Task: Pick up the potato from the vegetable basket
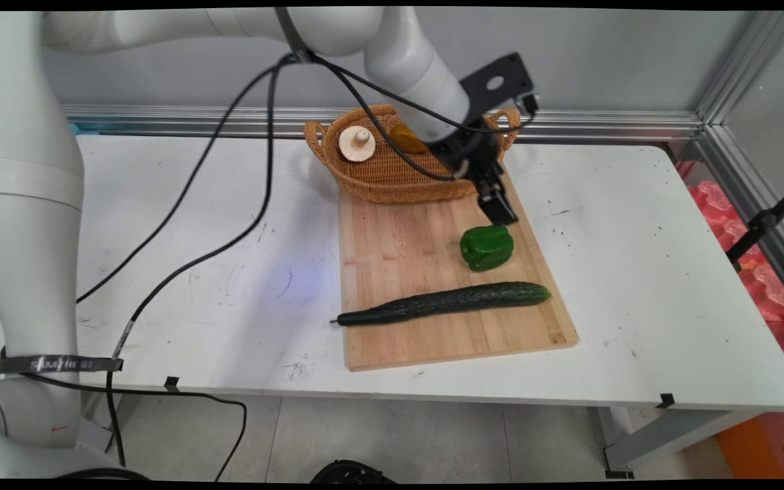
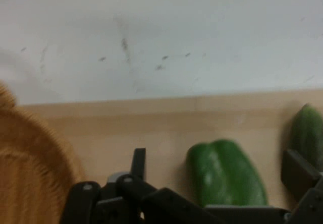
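Fingers [image 2: 212, 183] spread wide above green pepper [image 1: 486, 247], cucumber [image 1: 443, 303] lengthwise across cutting board [image 1: 399, 245].

"SAMTHE" on black strap [image 1: 58, 364]

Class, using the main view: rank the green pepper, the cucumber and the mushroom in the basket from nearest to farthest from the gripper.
1. Green pepper: on the cutting board, just below the gripper.
2. Cucumber: lying across the board, nearer the camera than the pepper.
3. Mushroom: in the wicker basket, off to the gripper's left in the picture.
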`<state>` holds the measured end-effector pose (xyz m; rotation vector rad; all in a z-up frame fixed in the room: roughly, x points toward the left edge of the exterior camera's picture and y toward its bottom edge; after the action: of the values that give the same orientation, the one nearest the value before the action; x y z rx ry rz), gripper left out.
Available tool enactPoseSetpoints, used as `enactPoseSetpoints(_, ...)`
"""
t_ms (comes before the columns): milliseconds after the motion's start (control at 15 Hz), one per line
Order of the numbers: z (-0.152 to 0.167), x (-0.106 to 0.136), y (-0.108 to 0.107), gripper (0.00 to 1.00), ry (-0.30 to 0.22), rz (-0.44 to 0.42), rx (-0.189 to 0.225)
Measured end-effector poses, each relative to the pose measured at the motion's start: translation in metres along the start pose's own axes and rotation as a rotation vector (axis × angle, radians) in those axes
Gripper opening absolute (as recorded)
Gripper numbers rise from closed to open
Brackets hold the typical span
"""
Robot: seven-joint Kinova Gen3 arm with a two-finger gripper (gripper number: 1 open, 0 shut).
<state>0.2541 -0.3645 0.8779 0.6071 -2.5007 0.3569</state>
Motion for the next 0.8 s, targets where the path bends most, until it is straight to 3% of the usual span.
enactPoseSetpoints(200,-0.016,-0.010,-0.023,1.00,-0.024,-0.006,0.035)
enactPoseSetpoints(600,-0.032,-0.025,-0.089,1.00,-0.040,-0.014,0.134)
enactPoseSetpoints(800,-0.026,-0.033,-0.120,1.00,-0.053,0.012,0.140)
